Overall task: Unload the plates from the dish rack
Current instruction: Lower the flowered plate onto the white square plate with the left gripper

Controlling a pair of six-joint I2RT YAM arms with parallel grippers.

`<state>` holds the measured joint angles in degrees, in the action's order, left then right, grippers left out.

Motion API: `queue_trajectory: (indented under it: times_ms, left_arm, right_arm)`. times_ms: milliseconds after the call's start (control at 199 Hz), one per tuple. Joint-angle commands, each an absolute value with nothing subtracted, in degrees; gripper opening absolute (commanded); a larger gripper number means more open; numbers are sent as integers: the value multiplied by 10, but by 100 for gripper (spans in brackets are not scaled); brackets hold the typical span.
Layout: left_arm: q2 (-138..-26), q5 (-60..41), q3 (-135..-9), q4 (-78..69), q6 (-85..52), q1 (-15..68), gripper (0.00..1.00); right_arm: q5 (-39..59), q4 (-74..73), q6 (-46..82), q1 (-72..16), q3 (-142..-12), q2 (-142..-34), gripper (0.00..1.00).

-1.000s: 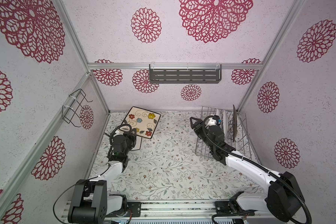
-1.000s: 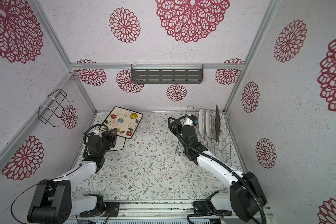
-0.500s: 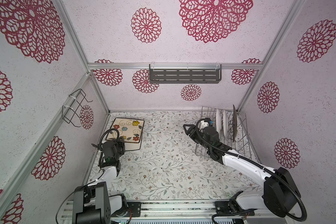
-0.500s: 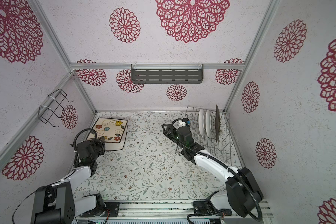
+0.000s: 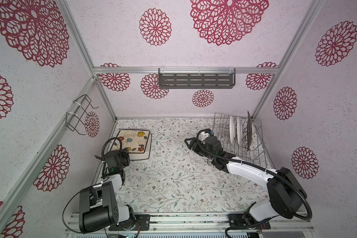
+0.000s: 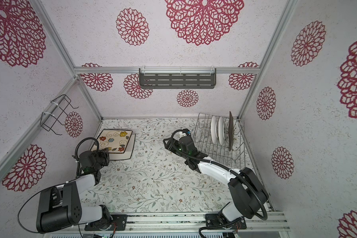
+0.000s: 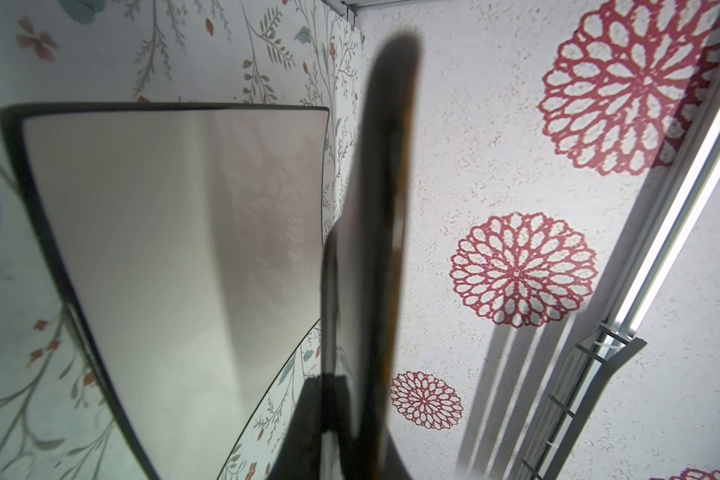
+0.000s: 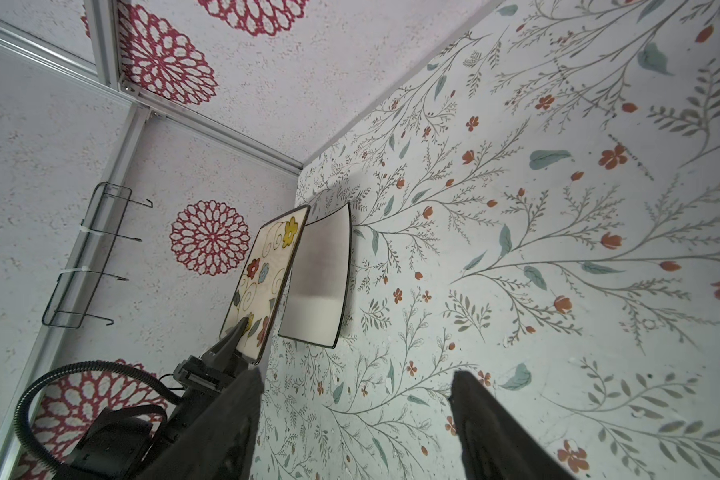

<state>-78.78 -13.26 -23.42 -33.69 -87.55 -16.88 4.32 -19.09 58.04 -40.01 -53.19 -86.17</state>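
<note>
- Arm on the left is folded low by the left wall. The left tool [image 5: 125, 153] is pressed together on the near edge of the flowered plate [image 5: 133, 140].
- Flowered plate is tilted over the white square plate [image 8: 316, 282], which lies flat on the table [image 5: 173, 179], far left.
- Right arm is stretched forward. The right tool [image 5: 191, 143] is spread and empty, just beside the rack [image 5: 256, 152].
- Rack stands in the far right corner and holds two round white plates [image 5: 234, 131] and a black plate [image 5: 249, 129], all upright.
- Walls are white with red rosettes. A grey shelf [image 5: 196, 80] hangs on the back wall and a wire bracket [image 5: 78, 115] on the left wall.
</note>
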Motion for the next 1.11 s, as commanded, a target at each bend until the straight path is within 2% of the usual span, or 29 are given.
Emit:
queue_trajectory:
  times_ms: [0, 196, 498, 1101]
  left_arm:
    - [-792, -157, -258, -483, -878, -174, 0]
    - [-823, -158, -263, -500, -872, -176, 0]
    - [-806, -131, -255, -452, -840, -178, 0]
    - [-841, -136, -257, -471, -849, -182, 0]
  right_arm:
    - [52, -189, 563, -406, -556, -867, 75]
    - [55, -187, 567, -410, -563, -881, 74]
    - [55, -185, 569, -412, -557, -882, 75]
    - [66, -200, 582, -412, -548, -894, 74]
